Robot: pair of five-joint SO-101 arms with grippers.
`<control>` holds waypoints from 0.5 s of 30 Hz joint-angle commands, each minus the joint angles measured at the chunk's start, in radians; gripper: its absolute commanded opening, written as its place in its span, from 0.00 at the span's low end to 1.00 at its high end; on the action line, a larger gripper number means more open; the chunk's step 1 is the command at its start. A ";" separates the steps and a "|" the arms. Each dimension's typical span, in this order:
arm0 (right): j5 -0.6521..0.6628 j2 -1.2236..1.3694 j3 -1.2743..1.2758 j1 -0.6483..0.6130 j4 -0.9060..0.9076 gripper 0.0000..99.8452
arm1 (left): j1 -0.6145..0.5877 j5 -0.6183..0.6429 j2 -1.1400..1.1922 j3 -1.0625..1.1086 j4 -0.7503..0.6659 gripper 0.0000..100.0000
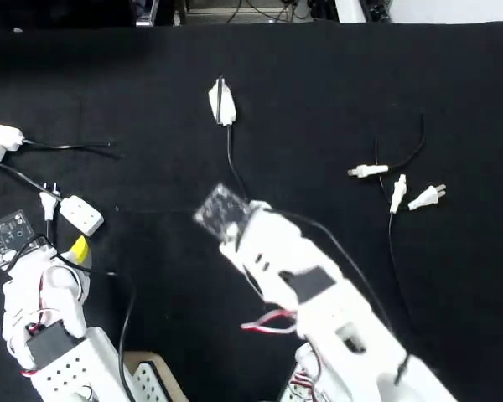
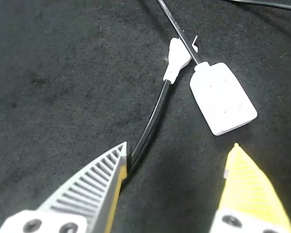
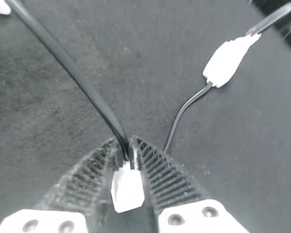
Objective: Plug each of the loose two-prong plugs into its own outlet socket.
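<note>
The left gripper (image 2: 179,145) hangs low over the black surface (image 1: 318,84) with its fingers spread wide, 1 grey and 1 yellow. Nothing is between them but a black cable (image 2: 148,131) that passes by the grey tip. Just ahead, on the end of that cable, a white two-prong plug (image 2: 177,60) lies flat beside a white outlet socket (image 2: 223,97), not pushed in. Its prongs sit close against the socket's own lead.

The right gripper (image 3: 129,143) is near the middle of the surface. Its fingers are pressed together on a small white plug (image 3: 127,187), whose thick black lead runs away from the tips. Beyond it rests a white piece (image 3: 225,60) on a thin cable.

Off to the right, 3 more white plugs (image 1: 397,193) lie loose and close together, well apart from both arms. A white block (image 1: 0,141) on a cable sits at the far left edge.
</note>
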 commanded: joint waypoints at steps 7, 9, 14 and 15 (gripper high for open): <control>0.163 -0.381 0.262 0.040 -0.061 0.01 | 0.013 -0.005 -0.002 -0.012 -0.021 0.32; 0.172 -0.418 0.274 0.048 -0.011 0.01 | 0.013 -0.005 -0.002 -0.012 -0.021 0.32; 0.152 -0.512 0.260 0.048 0.150 0.01 | 0.013 -0.005 -0.002 -0.010 -0.023 0.32; 0.144 -0.535 0.260 0.048 0.181 0.02 | 0.013 -0.005 -0.002 -0.010 -0.023 0.32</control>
